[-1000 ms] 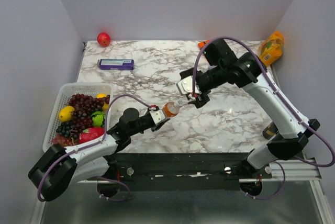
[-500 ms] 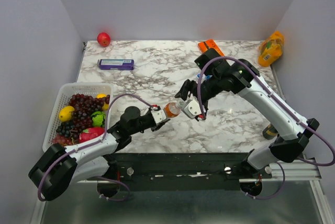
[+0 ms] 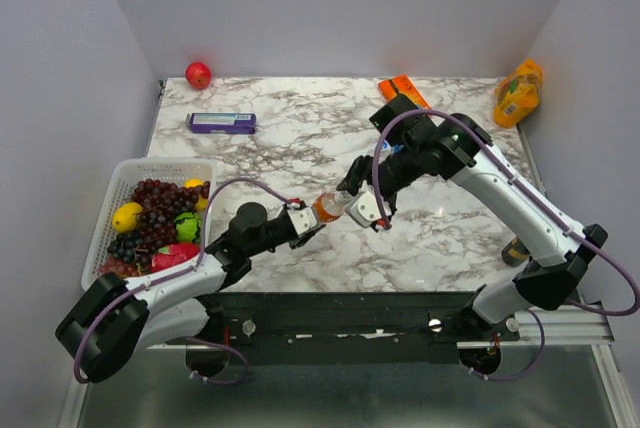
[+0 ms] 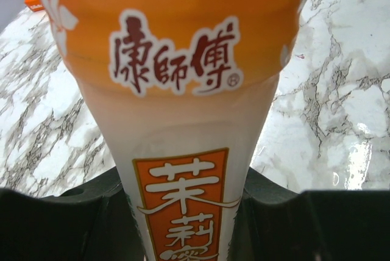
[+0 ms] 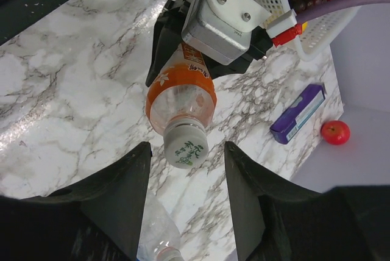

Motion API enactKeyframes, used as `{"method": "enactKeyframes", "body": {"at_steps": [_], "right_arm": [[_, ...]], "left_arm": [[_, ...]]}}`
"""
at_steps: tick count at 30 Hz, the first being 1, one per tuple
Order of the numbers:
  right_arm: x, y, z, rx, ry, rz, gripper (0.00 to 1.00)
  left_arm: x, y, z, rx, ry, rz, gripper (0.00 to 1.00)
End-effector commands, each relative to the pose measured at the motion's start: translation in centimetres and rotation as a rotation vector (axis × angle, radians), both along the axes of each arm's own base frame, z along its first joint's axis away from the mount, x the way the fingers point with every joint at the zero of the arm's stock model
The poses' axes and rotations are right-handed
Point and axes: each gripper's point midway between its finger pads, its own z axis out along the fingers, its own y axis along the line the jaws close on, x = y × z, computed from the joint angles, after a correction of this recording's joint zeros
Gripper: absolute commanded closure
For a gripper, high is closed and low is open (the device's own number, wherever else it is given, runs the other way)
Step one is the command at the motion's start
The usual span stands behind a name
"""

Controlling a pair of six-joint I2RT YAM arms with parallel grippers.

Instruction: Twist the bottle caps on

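Note:
My left gripper point(image 3: 310, 218) is shut on the orange-liquid bottle point(image 3: 326, 208) and holds it tilted above the table, neck toward the right arm. In the left wrist view the bottle point(image 4: 183, 78) fills the frame between the fingers of the left gripper point(image 4: 183, 218). In the right wrist view a whitish cap point(image 5: 186, 146) sits on the neck of the bottle point(image 5: 181, 96). My right gripper point(image 5: 187, 154) is open, one finger on each side of the cap, not touching it. A clear bottle point(image 5: 155, 230) lies on the table below. The other caps are out of view.
A white basket point(image 3: 112, 176) of fruit stands at the left. A purple box point(image 3: 222, 123) and a red apple point(image 3: 198, 74) lie at the back left. An orange packet point(image 3: 405, 89) and a yellow-orange pouch point(image 3: 518, 93) are at the back right. A dark can point(image 3: 515, 248) stands by the right edge.
My right gripper has turned its wrist and come down and toward the front to the bottle's cap, its fingers now either side of it. The left gripper has held the bottle still.

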Motion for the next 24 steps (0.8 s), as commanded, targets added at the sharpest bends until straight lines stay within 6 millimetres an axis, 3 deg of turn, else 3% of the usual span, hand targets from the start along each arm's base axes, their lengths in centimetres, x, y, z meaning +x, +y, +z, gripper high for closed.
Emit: {"method": "enactKeyframes", "body": {"at_steps": [1, 6, 17, 20, 24], "right_arm": [[-2.7, -2.9, -2.9, -0.168, 0.147, -0.004, 0.42], [-2.3, -2.6, -3.0, -0.173, 0.151, -0.011, 0.45], [-1.2, -2.2, -3.5, -0.215, 0.203, -0.098, 0.66], [-0.7, -2.0, -3.7, -0.250, 0.279, -0.212, 0.74], [0.6, -1.2, -5.7, -0.333, 0.479, -0.424, 0.76]], "left_arm": [[0.9, -0.6, 2.6, -0.057, -0.058, 0.010, 1.00], [1.0, -0.6, 2.8, -0.063, -0.070, 0.008, 1.00], [1.2, -0.3, 2.9, -0.058, -0.084, 0.028, 1.00], [2.6, 0.4, 4.1, -0.086, -0.111, 0.115, 1.00], [6.1, 2.3, 7.2, -0.114, -0.186, 0.325, 1.00]]}}
